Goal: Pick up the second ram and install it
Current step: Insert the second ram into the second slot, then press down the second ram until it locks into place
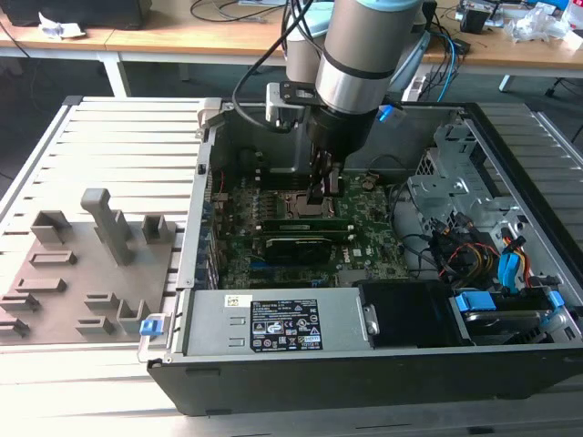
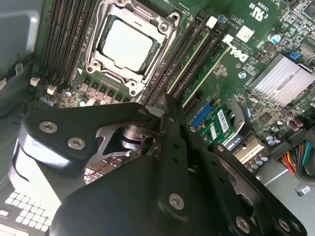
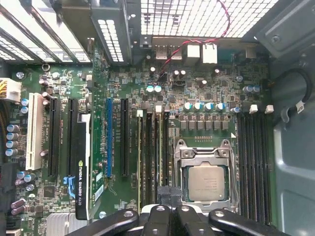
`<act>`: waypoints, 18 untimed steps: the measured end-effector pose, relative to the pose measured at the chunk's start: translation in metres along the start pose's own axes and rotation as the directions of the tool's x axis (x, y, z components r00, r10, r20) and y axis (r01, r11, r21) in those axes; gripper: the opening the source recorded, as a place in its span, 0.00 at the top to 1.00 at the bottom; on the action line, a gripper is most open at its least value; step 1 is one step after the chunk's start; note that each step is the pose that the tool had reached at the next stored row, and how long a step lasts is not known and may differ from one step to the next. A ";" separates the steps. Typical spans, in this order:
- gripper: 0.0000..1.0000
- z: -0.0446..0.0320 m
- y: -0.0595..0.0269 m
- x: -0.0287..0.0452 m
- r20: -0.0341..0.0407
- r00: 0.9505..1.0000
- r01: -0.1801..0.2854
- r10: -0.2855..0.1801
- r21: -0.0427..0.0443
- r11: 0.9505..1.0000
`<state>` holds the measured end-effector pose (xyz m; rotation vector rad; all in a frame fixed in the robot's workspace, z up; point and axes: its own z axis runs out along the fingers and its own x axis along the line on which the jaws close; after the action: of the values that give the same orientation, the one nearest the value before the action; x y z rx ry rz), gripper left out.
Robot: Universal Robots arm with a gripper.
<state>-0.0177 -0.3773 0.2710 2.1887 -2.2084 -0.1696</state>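
open computer case [image 1: 510, 173], jaws [image 1: 321, 202] closed above ram slots [image 3: 150, 157]

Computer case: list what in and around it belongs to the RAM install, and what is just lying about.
Job: gripper; second ram beneath it, beside the CPU socket.
Lying about: grey holder blocks; black expansion card; coloured cables.

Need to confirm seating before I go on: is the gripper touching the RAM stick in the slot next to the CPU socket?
Cannot tell. In both wrist views the gripper sits right over the RAM stick, but its fingertips hide any contact.
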 end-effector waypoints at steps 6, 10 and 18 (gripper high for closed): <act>0.89 -0.0002 0.0000 0.0000 0.000 1.000 0.000 0.000 0.000 1.000; 0.89 0.0042 -0.0228 0.0001 -0.001 1.000 0.000 0.000 -0.005 1.000; 0.89 0.0306 -0.0515 0.0012 -0.001 1.000 -0.001 0.001 -0.010 1.000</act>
<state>0.0306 -0.3770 0.2356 2.1825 -2.2027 -0.1796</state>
